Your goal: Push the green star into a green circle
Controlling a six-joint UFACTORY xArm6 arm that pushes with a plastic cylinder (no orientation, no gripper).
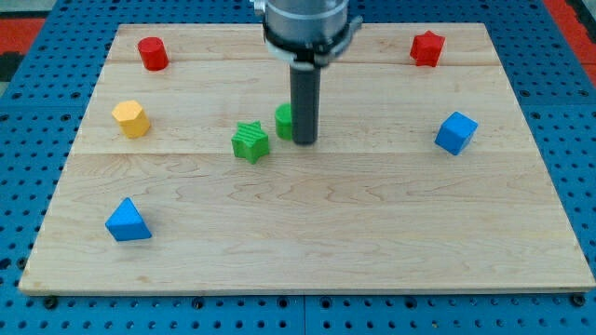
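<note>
We see our rod coming down from the view's top centre, and my tip rests on the wooden board a little above its middle. We carry no hand and hold nothing; the rod ends bare, so there is nothing to open or close.

The green star lies just to the view's left of my tip, near it but apart, with a strip of bare wood between them. The green circle sits right against the rod's left side, partly hidden behind it; we see only its left portion, so it is probably a round cylinder, though the rod covers too much for us to be sure. The star and the circle are close together, the star slightly lower and further to the left, and from this angle a narrow gap seems to separate them.

The other blocks stand well apart from this group. A red cylinder is near the top left corner of the board, and a red star is near the top right. A yellow hexagonal block lies at the left side, roughly level with the green circle. A blue cube sits at the right side, about level with the green star. A blue triangular block rests toward the bottom left. Around the board we see a blue perforated surface.
</note>
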